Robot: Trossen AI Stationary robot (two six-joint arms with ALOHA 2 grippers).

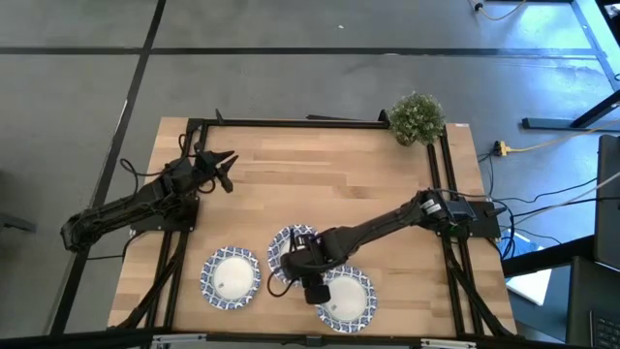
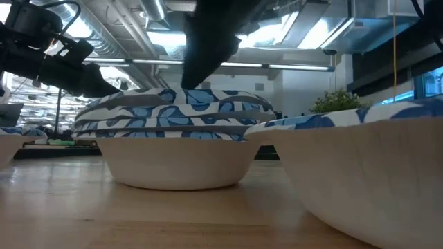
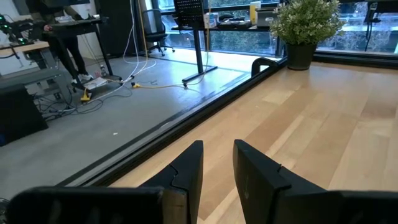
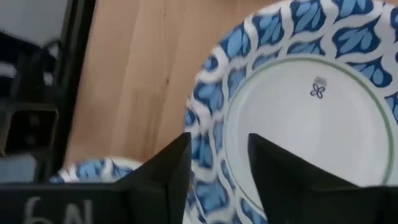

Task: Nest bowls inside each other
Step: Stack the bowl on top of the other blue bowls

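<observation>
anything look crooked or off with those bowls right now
Yes: in the low view the top bowl of the middle stack sits tilted, one side of its rim riding higher, not seated flat. The right gripper is right over that stack, fingers apart astride the bowl's rim. No spills or damage show.

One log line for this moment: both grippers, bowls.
right gripper: open over middle stack of bowls, rim between fingers | left gripper: empty, idle at rear-left | single bowls flank the stack
</observation>
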